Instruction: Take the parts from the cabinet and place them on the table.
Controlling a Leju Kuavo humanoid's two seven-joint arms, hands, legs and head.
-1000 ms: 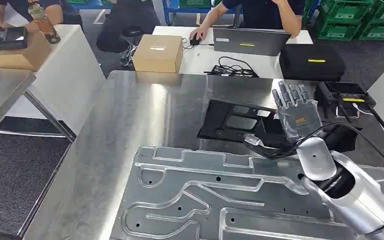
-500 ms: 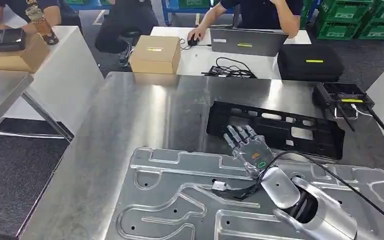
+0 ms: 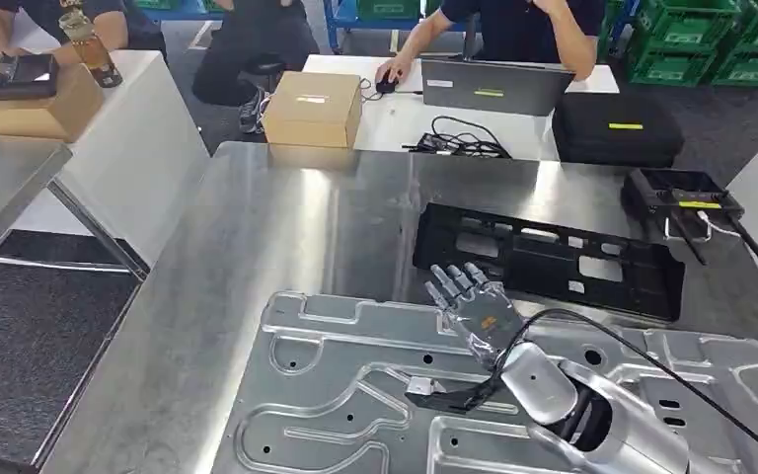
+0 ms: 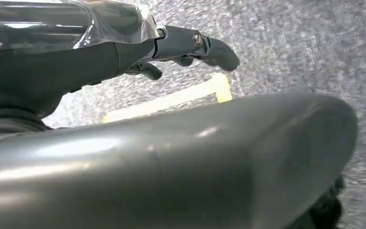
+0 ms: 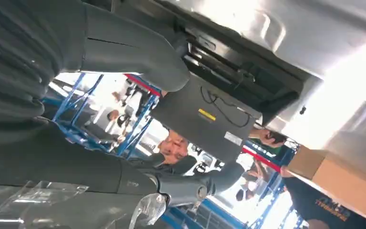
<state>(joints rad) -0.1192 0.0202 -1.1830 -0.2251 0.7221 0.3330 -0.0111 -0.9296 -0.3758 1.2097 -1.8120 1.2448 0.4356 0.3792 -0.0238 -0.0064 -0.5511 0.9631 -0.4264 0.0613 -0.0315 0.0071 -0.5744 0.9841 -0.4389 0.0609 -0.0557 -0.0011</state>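
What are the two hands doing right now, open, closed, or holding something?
Right hand: open, fingers extended, holding nothing, above the silver panel.
Left hand: cannot tell; it hangs over the floor, nothing visibly held.

The right hand (image 5: pixel 76 119), fingers apart and empty, reaches out over the steel table (image 5: pixel 286 28), where a black slotted part (image 5: pixel 233 78) lies near a laptop (image 5: pixel 200 119) and cardboard box (image 5: pixel 333 181).

No wording can be made out with confidence. Yellow strips mark the laptop (image 3: pixel 493 85), the black case (image 3: pixel 617 129) and the black device (image 3: pixel 684 194), and a pale label sits on the cardboard box (image 3: pixel 312 107); any print on them is too small, perhaps blurred, to read.
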